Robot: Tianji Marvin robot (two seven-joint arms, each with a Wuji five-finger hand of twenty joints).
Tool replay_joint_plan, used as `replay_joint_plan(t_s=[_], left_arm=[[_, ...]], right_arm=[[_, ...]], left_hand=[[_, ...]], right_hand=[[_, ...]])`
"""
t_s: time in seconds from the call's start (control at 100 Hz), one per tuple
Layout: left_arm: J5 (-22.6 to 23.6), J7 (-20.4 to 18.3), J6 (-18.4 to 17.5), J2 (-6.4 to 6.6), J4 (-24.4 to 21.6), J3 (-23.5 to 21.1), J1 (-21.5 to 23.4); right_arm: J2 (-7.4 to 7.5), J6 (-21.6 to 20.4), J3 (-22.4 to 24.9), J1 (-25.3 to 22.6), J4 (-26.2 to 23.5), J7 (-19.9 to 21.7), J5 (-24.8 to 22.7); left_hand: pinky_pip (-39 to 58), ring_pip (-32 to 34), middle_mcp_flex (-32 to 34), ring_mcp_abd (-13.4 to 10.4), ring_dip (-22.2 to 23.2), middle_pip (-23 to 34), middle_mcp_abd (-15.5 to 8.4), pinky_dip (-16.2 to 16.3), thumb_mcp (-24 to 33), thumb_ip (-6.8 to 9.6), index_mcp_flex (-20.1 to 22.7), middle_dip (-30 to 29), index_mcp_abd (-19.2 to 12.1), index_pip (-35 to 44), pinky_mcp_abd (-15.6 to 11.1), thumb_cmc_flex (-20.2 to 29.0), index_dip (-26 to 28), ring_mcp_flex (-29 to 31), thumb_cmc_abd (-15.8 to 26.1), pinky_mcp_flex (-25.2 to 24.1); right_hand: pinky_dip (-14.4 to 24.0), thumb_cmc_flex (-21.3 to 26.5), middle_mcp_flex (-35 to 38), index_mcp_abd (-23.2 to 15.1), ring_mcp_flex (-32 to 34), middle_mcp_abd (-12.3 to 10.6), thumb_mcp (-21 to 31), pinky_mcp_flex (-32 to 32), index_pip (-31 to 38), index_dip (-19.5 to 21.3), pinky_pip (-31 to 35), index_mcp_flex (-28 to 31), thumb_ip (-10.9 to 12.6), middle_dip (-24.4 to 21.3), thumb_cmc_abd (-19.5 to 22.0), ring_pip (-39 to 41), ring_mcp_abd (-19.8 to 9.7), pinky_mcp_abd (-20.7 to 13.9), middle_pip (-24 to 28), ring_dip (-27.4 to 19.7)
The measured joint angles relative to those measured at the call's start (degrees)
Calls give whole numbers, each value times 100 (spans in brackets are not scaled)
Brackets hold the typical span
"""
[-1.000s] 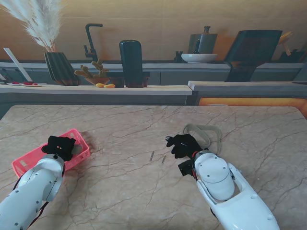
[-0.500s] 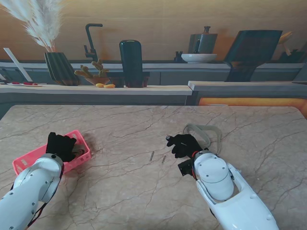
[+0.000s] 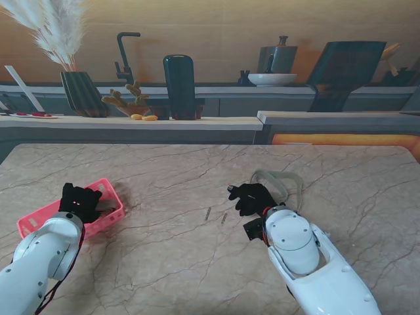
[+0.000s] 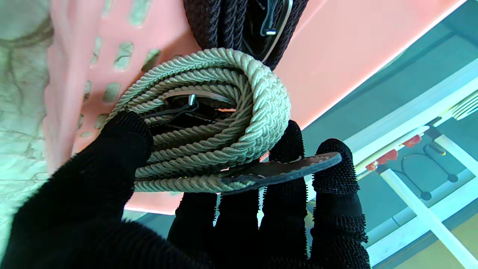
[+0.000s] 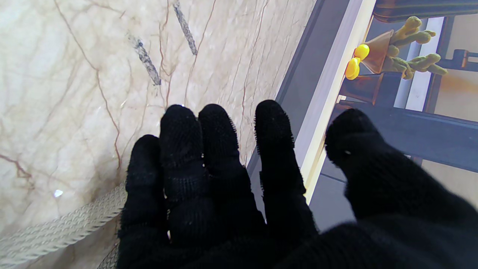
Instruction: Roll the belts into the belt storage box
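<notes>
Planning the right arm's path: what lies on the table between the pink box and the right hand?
In the stand view, only bare marble with two short dark marks separates the pink box and right hand.

Beige marble-veined counter point(image 3: 216, 262) w/ two short dark streaks point(image 3: 215, 215) near its middle. Behind it, a long wood-topped ledge point(image 3: 131, 122). On the ledge, left to right: ribbed dark vase point(image 3: 84, 93) w/ white pampas plumes point(image 3: 56, 26), small green cactus-shaped ornament point(image 3: 125, 100) w/ yellow bits point(image 3: 144, 117) just beside it, tall dark rounded-top block point(image 3: 179, 85). Black tap point(image 3: 123, 56) stands behind the ornament. Farther right: white bowl point(image 3: 272, 79), grey lidded pot point(image 3: 279, 58) behind it, dark tilted panel point(image 3: 341, 72).
</notes>
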Motion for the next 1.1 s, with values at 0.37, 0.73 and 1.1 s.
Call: replay_joint_plan(t_s=[0.37, 0.73, 1.1], left_arm=[[-129, 352, 89, -26, 11, 4, 39], [-504, -184, 131, -16, 81, 184, -166], [-1724, -510, 517, -77, 151, 220, -298]], right_arm=[[-1, -10, 9, 1, 12, -3, -1], [-1, -19, 20, 1, 35, 4, 1], [-1, -19, 20, 6, 55, -7, 8]], left_hand=[[92, 178, 557, -32, -153, -197, -42, -141, 261, -3, 82, 561, -142, 466, -92, 1045, 329, 456, -230, 557], [433, 388, 1319, 35, -513, -705, 157, -573, 41, 3, 391, 477, 166, 885, -205, 1643, -145, 1190, -210, 1503], [798, 902, 1319, 110, -577, 74, 389, -718, -770, -72, 391, 382, 622, 1119, -142, 2347, -151, 1486, 350, 1881]], right_hand=[[0, 0, 0, 0, 0, 0, 0, -1, 0, 0, 0, 0, 0, 0, 0, 0, 2, 0, 0, 0], [0, 0, 0, 0, 0, 0, 0, -1, 0, 0, 0, 0, 0, 0, 0, 0, 4, 0, 0, 0], [0, 0, 1, 0, 1, 0, 0, -1, 0, 0, 0, 0, 0, 0, 1, 0, 5, 0, 0, 0]])
